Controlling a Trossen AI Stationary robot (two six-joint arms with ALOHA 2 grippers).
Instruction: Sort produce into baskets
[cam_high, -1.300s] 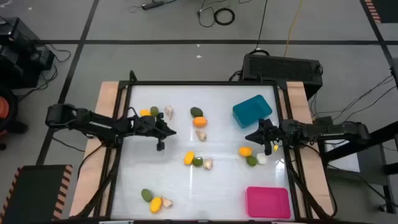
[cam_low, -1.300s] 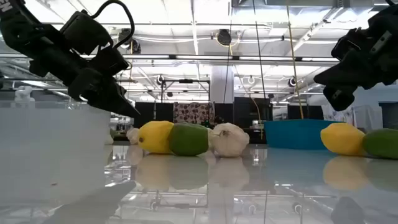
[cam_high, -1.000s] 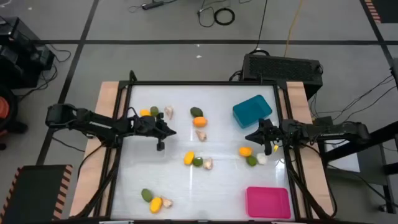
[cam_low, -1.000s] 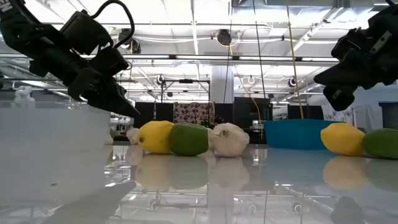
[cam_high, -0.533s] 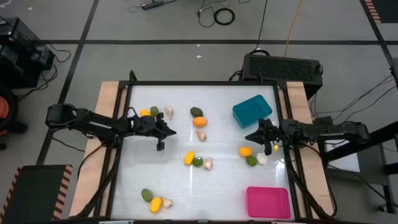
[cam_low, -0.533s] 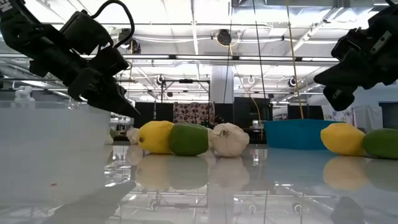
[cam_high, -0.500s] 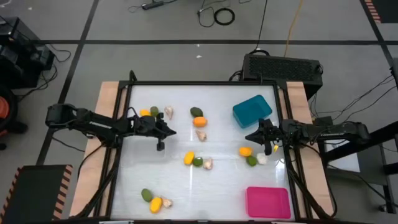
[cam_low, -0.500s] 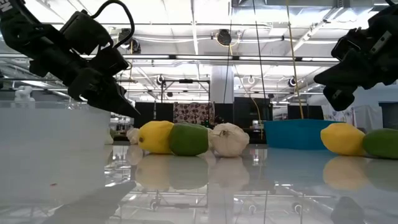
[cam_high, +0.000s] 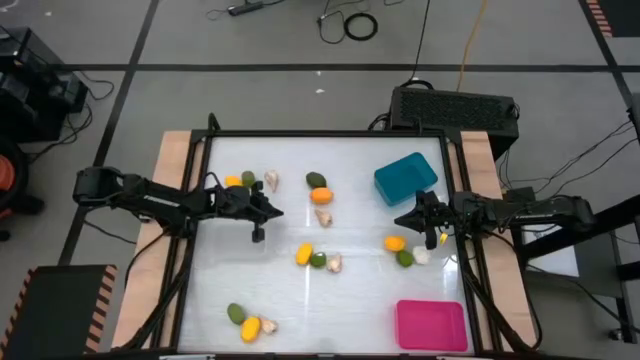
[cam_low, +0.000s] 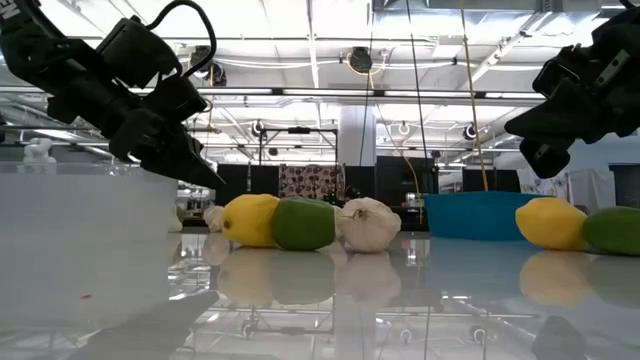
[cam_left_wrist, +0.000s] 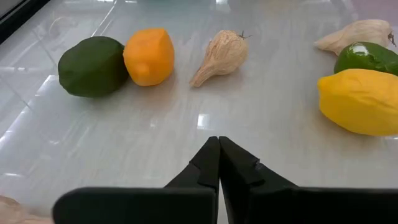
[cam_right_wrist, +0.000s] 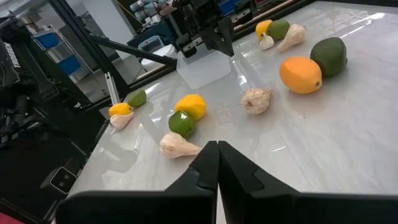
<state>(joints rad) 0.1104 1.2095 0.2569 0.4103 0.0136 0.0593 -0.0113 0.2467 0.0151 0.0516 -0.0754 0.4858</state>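
- While produce (cam_high: 318, 258) lies unsorted on the desk (cam_high: 290, 290), both pincers, left (cam_left_wrist: 218, 155) and right (cam_right_wrist: 217, 157), hover closed, empty.
- Either must open wide before descending squarely over one piece.

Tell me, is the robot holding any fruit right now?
No. Both are empty. The left gripper has its fingers pressed together over bare table, and so does the right gripper. All the fruit lies loose on the table.

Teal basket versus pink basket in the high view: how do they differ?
The teal basket sits at the table's far right, turned at an angle; the pink basket lies near the front right corner, square to the edge. The teal one has the right claw close by; the pink has none. Both appear empty.
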